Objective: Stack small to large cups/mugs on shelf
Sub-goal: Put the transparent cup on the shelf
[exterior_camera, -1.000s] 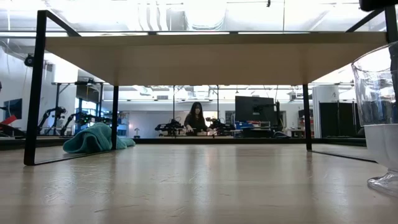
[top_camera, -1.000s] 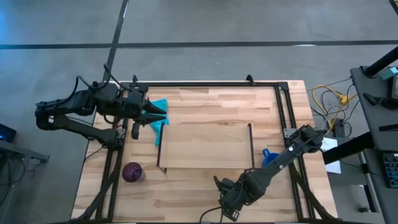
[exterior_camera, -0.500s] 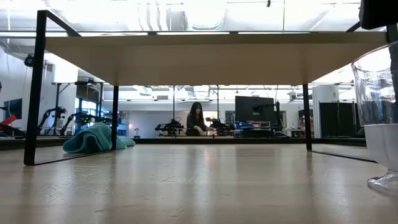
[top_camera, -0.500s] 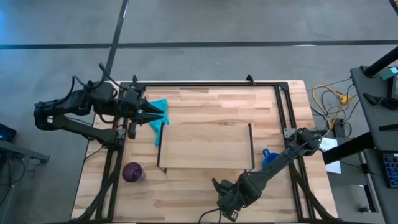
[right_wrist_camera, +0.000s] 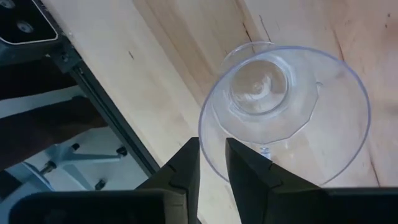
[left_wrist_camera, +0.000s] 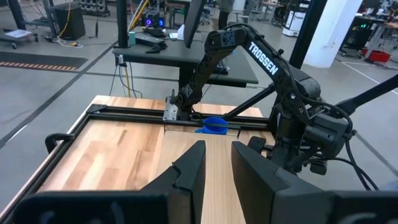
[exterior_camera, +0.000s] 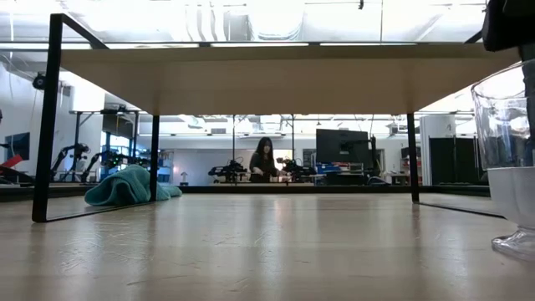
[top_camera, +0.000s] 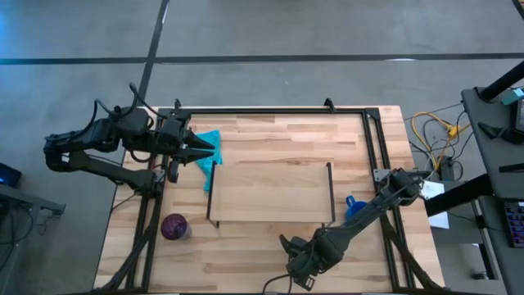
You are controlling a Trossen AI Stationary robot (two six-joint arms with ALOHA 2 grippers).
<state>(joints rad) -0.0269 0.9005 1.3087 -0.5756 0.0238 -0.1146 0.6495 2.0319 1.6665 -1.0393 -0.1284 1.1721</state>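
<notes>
The small clear glass cup (right_wrist_camera: pixel 283 106) stands on its foot near the table's near edge, at the right of the low view (exterior_camera: pixel 506 159). My right gripper (right_wrist_camera: pixel 212 149) is above it, closing on its rim, near the near edge in the high view (top_camera: pixel 288 246). The blue mug (top_camera: pixel 354 203) stands right of the shelf (top_camera: pixel 270 192). The purple cup (top_camera: pixel 173 227) stands left of the shelf. My left gripper (top_camera: pixel 214 152) hovers open over the teal cloth (top_camera: pixel 209 141) and touches nothing. My right gripper does not hold the glass cup yet, one finger inside the cup and one outside. The fingers come from above, pointing down. The cup stands upright with its foot (exterior_camera: pixel 514 244) on the table.
The shelf's board spans the top of the low view, its black wire legs (exterior_camera: pixel 46 117) at both ends. The teal cloth (exterior_camera: pixel 129 184) lies by the far-left leg. Cables lie off the table's right side (top_camera: pixel 434 135). A person sits far back in the room (exterior_camera: pixel 263 159).
My right gripper has come down a little over the glass cup; more of it shows above the rim in the low view. The cup has stayed on the table.
</notes>
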